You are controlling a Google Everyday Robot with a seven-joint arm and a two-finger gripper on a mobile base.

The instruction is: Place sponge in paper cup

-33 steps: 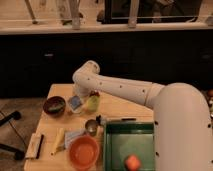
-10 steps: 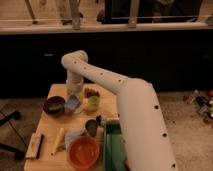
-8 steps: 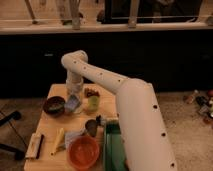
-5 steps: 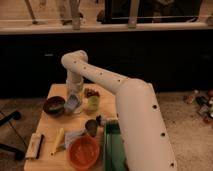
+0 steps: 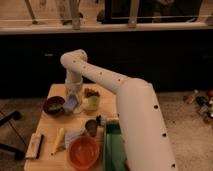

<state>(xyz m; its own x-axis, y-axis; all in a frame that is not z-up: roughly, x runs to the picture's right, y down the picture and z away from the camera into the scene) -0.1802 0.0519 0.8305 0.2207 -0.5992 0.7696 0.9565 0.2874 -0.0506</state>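
My gripper (image 5: 73, 98) hangs from the white arm over the back left of the wooden table (image 5: 46, 131). It is shut on the sponge (image 5: 70, 104), a small light blue-grey pad held tilted just under it, low over the table. The paper cup (image 5: 93, 102), small and pale yellow-green, stands upright just to the right of the gripper. The sponge is left of the cup, not over it.
A dark bowl (image 5: 53, 106) sits just left of the sponge. Brown bits (image 5: 91, 92) lie behind the cup. In front are a dark metallic cup (image 5: 91, 127), a grey-blue cloth (image 5: 74, 136), a yellow wedge (image 5: 59, 140), an orange bowl (image 5: 82, 152), a green bin (image 5: 114, 147) and a brush (image 5: 34, 146).
The arm swung its elbow to the left since the oldest frame. Over the last second the gripper and sponge shifted slightly, staying at about the same height.
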